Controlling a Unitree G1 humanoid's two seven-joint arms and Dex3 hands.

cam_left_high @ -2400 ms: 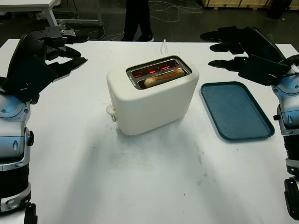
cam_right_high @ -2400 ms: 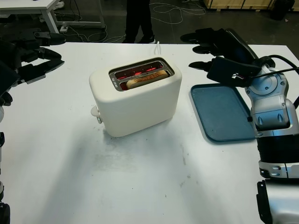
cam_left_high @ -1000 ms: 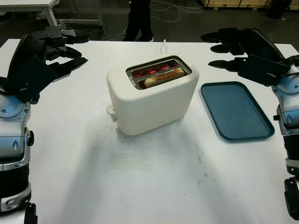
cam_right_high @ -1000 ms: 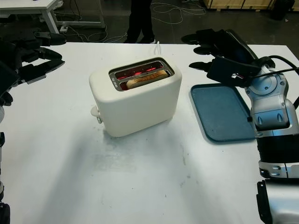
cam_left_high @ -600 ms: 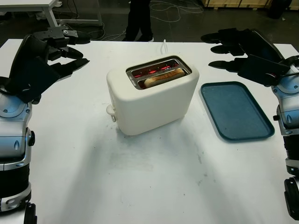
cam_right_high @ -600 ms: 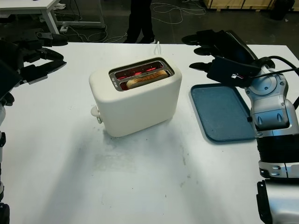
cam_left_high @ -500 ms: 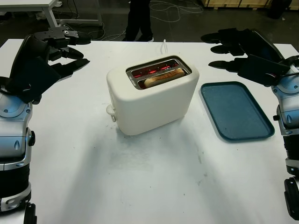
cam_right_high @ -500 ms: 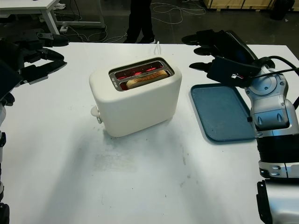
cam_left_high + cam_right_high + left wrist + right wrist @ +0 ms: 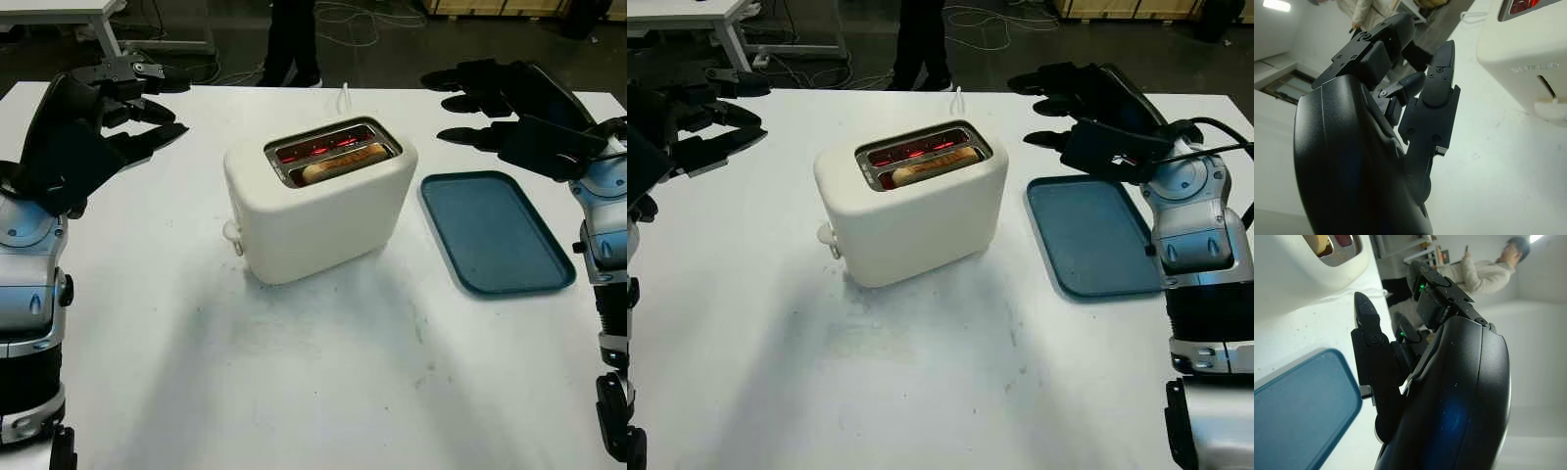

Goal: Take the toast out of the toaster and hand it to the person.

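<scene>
A cream toaster (image 9: 318, 211) stands mid-table with its slots glowing red. A slice of toast (image 9: 343, 163) sits down in the nearer slot. My left hand (image 9: 132, 103) hovers open at the far left, well apart from the toaster. My right hand (image 9: 480, 103) hovers open at the far right, above the table behind a tray. A person (image 9: 291, 34) stands beyond the table's far edge, legs showing.
A dark teal tray (image 9: 495, 230) lies to the right of the toaster. The toaster's lever knob (image 9: 231, 231) sticks out on its left end. A white cord (image 9: 345, 96) runs off the far edge. Bare white table (image 9: 323, 382) spreads in front.
My left hand has not moved. The person's legs moved a little. The right hand and toaster have stayed put.
</scene>
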